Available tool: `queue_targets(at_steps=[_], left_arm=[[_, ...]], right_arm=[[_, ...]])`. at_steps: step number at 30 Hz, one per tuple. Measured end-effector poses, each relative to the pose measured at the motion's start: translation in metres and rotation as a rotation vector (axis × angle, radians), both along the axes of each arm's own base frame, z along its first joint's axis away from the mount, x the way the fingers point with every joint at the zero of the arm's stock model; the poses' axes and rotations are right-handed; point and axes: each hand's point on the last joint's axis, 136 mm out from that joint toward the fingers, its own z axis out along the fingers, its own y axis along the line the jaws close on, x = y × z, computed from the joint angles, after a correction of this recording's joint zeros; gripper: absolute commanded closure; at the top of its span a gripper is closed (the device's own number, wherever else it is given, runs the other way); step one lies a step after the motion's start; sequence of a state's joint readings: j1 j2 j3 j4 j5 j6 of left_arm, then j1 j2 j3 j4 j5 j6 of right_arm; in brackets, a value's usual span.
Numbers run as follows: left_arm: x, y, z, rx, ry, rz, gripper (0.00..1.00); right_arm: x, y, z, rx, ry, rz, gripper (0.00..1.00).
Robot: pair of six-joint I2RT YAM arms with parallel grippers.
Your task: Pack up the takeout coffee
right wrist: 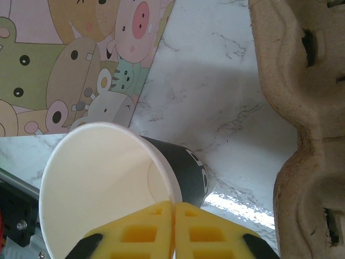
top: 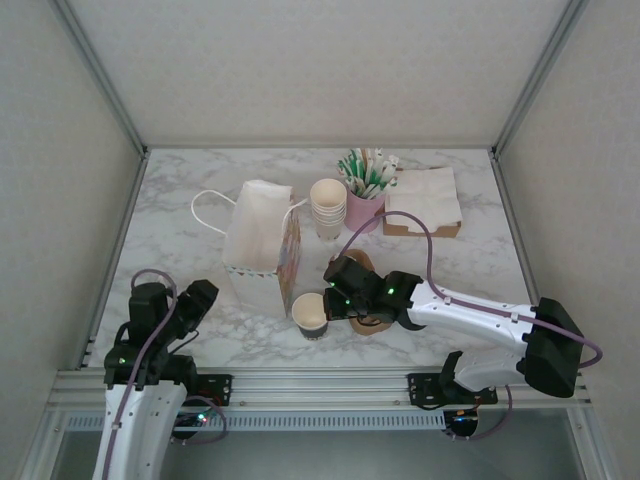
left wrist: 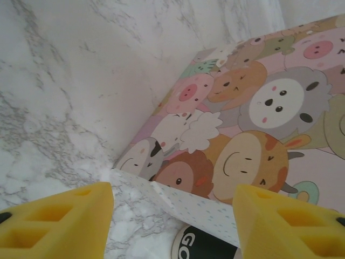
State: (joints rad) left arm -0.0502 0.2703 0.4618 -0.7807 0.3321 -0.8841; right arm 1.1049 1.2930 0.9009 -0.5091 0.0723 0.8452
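The right claw is closed, pinching the rim of the coffee cup. The cup stands upright just right of the paper bag. The left claw is open, farther away.

The worktop is white marble with grey veins, the bag has pink, brown and green cartoon animals, the cup is black outside and white inside
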Motion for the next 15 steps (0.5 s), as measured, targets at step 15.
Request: queue_targets(at_steps=[15], left_arm=[[0.000, -0.020, 0.000, -0.027, -0.019, -0.106, 0.40]], right_arm=[[0.002, -0.007, 0.014, -0.038, -0.017, -0.010, 0.68]])
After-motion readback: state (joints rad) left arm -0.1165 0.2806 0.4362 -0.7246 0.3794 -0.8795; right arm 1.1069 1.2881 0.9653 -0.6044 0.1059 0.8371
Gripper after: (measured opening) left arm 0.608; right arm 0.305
